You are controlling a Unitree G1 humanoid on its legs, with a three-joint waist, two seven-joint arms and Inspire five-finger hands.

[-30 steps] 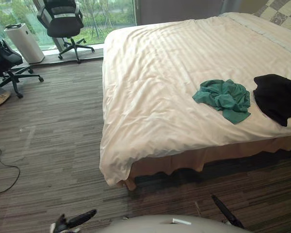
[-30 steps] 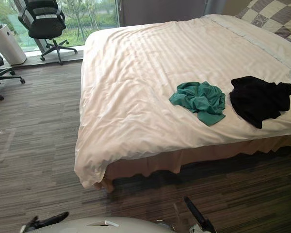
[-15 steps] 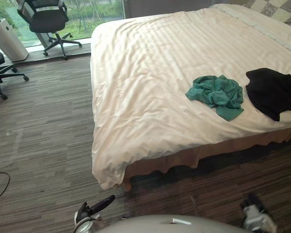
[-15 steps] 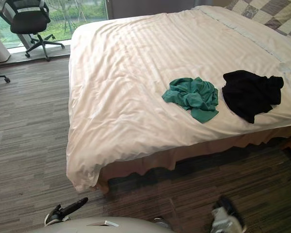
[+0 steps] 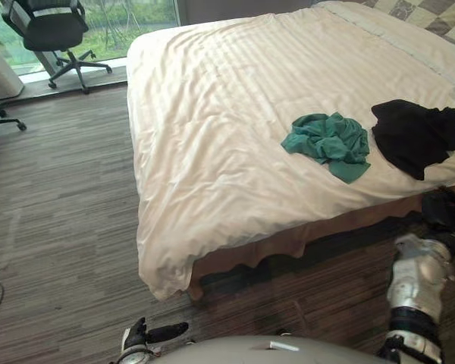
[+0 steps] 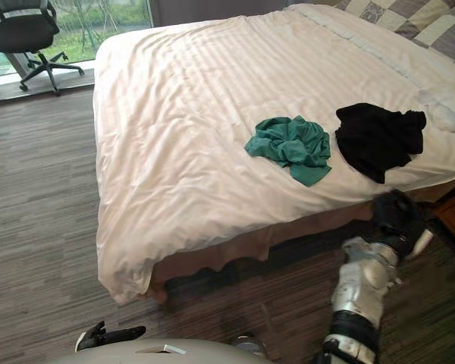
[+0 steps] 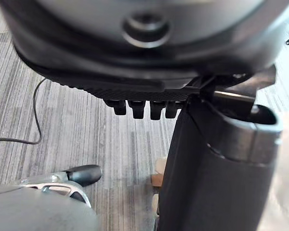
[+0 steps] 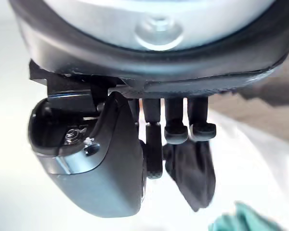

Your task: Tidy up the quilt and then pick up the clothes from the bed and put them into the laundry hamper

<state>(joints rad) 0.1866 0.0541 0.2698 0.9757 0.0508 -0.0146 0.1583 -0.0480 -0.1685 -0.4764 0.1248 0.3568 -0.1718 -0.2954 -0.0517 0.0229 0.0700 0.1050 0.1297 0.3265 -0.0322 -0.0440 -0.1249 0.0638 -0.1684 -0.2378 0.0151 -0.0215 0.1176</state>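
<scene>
Risen since 0.5 s ago: right robot hand [image 6: 396,218], relaxed, empty, at bed [image 5: 288,244] edge near black garment [image 5: 415,133], likely reaching. Green garment [image 5: 327,142] just beside, both on quilt [image 5: 212,114]. Left robot hand [image 5: 158,333] low, released.

Daylight enters through the window [image 5: 129,19] beyond the bed's far left corner. It falls evenly on the quilt [image 5: 227,129], which is bright, with soft grey shading in its creases. A deep shadow lies on the floor [image 5: 53,220] under the bed's near edge. In the right wrist view the quilt glares almost white. The black garment [image 5: 413,133] shows as a flat dark patch.
</scene>
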